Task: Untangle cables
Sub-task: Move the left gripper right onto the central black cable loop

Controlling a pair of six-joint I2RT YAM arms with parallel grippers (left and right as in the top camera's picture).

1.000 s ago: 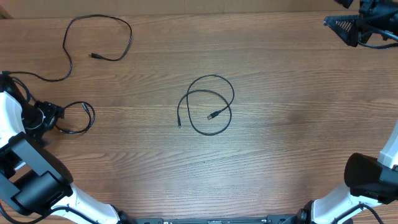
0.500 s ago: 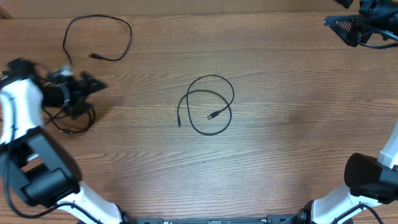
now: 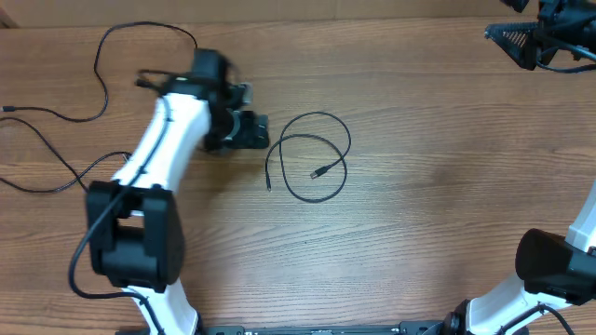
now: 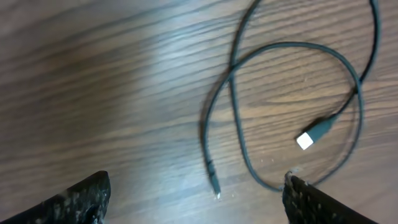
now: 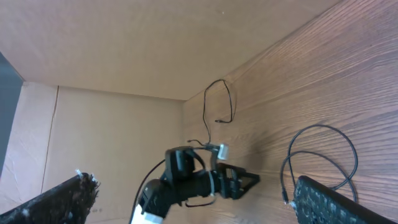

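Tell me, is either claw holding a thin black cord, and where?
Nothing is held: left gripper open beside the looped thin black cable, right gripper open at the far corner.

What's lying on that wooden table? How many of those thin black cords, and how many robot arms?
Thin black cords: 3, a looped cord mid-table and a long cord at the far left; the left-edge strands are the third cord.
White-and-black robot arms: 2, the left arm and the right arm.
Total: 5.
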